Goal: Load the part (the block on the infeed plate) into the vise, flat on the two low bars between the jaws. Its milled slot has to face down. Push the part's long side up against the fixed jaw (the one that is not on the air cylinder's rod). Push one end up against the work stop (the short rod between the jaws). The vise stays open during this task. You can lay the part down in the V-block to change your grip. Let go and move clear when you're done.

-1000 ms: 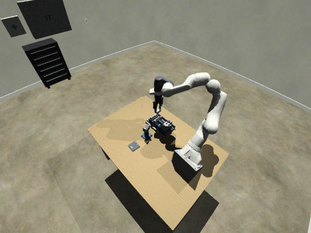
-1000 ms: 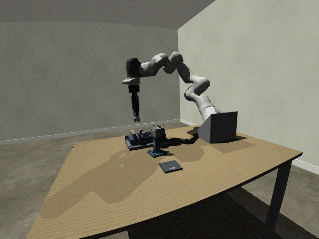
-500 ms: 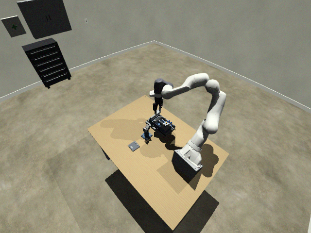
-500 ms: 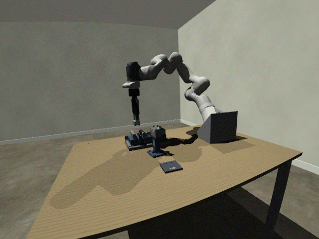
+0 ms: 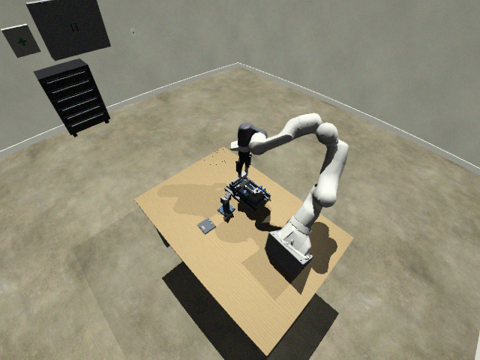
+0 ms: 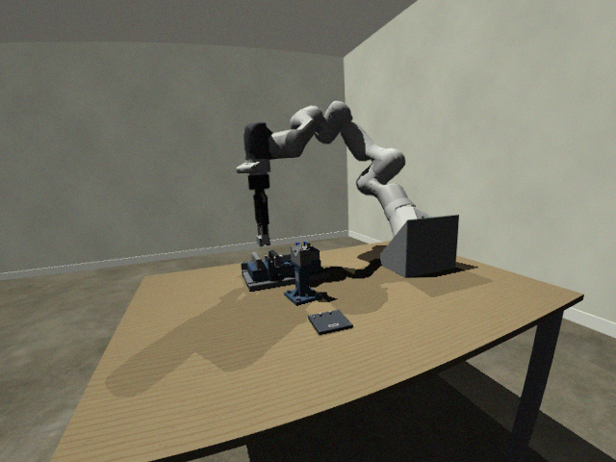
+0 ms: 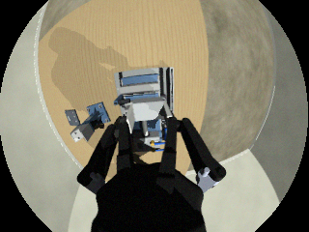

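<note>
- The gripper [image 6: 263,241] hangs above the vise [image 6: 263,270], its fingers clamped on the part [image 7: 143,114].
- The part is off the tabletop [image 6: 209,358], above the vise.
- The infeed plate [image 6: 330,320] lies bare, near the V-block [image 6: 301,278].

The wooden counter [image 6: 209,377] carries the vise [image 6: 263,270] near its middle, the V-block stand [image 6: 301,293] just beside it, and the flat infeed plate [image 6: 330,321] nearer the front edge. The arm's grey pedestal [image 6: 437,248] sits toward one end. Tiny dark specks [image 5: 217,161], perhaps holes, dot a far corner.
</note>
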